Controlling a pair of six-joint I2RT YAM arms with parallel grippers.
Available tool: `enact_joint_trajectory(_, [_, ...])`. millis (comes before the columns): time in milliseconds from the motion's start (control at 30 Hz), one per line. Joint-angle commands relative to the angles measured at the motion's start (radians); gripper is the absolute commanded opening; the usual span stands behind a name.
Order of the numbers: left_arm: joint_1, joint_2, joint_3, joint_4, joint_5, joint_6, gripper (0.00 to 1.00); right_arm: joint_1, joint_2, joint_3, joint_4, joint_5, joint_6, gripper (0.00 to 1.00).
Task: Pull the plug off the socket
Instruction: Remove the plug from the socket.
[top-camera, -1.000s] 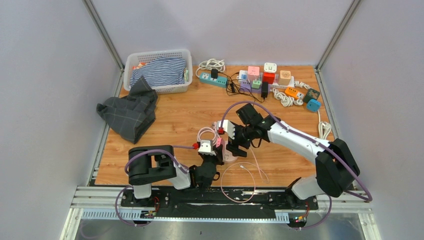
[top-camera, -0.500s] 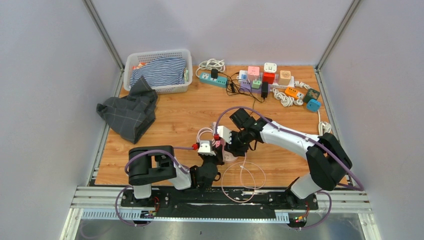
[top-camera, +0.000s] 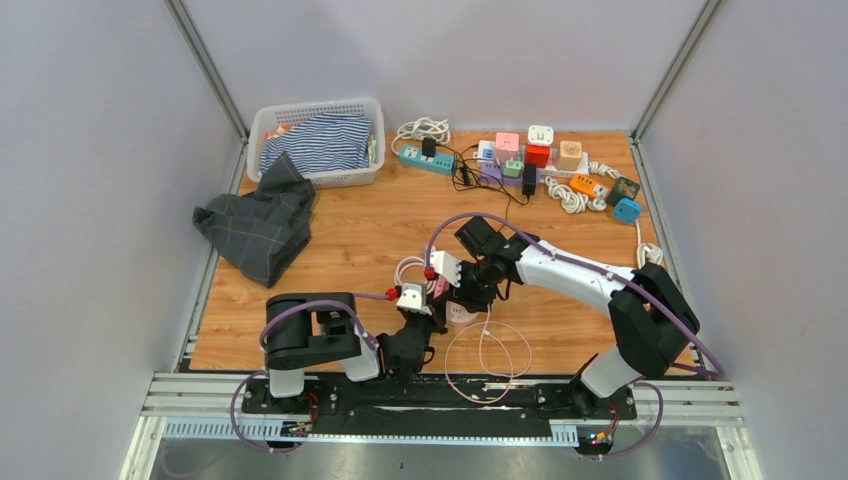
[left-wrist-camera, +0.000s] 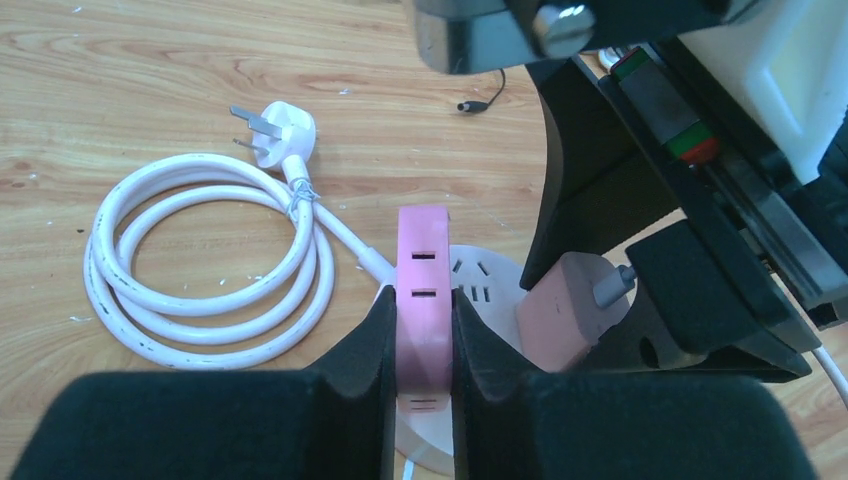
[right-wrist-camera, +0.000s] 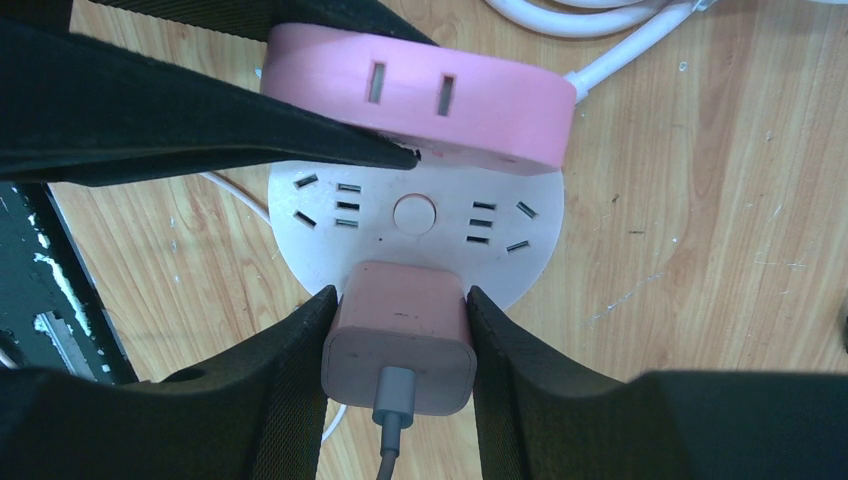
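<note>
A round white socket (right-wrist-camera: 415, 215) with a pink upright part (left-wrist-camera: 424, 290) lies on the wooden table near the front middle (top-camera: 457, 312). My left gripper (left-wrist-camera: 424, 310) is shut on the pink part from both sides. A pink square plug (right-wrist-camera: 400, 335) sits in the socket's face, with a grey cable (right-wrist-camera: 390, 440) coming out of its back. My right gripper (right-wrist-camera: 400, 310) is shut on the plug, one finger on each side. In the left wrist view the plug (left-wrist-camera: 560, 310) shows between the right fingers. The socket's white cord (left-wrist-camera: 200, 260) lies coiled to the left.
The plug's thin cable loops (top-camera: 485, 350) lie by the table's front edge. A white basket with striped cloth (top-camera: 318, 140) stands at the back left, and a grey cloth (top-camera: 255, 225) lies in front of it. Several power strips and cube sockets (top-camera: 530, 160) line the back.
My right gripper has moved down onto the socket and now grips the plug. The thin cable loops have shifted. The left gripper has stayed on the pink part.
</note>
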Motion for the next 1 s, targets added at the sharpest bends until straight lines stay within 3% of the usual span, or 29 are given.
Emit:
enact_joint_trajectory(0, [-0.027,0.058,-0.065,0.026,0.021,-0.045,0.0,0.008,0.024,0.023,0.011,0.089,0.023,0.12])
enact_joint_trajectory(167, [-0.027,-0.015,-0.057,-0.149,-0.019,-0.237,0.0,0.006,0.032,0.021,0.02,0.097,0.032,0.09])
enact_joint_trajectory(267, [-0.029,-0.056,-0.004,-0.311,-0.012,-0.237,0.0,0.006,0.041,0.023,0.02,0.099,0.035,0.09])
enact_joint_trajectory(533, [-0.116,-0.029,0.072,-0.318,-0.156,0.015,0.0,0.004,0.049,0.023,0.02,0.098,0.034,0.07])
enact_joint_trajectory(833, [-0.119,-0.094,0.052,-0.403,-0.094,-0.196,0.0,0.004,0.055,0.023,0.019,0.092,0.034,0.06])
enact_joint_trajectory(967, [-0.119,-0.074,0.071,-0.403,-0.079,-0.128,0.0,0.004,0.055,0.023,0.018,0.091,0.033,0.06])
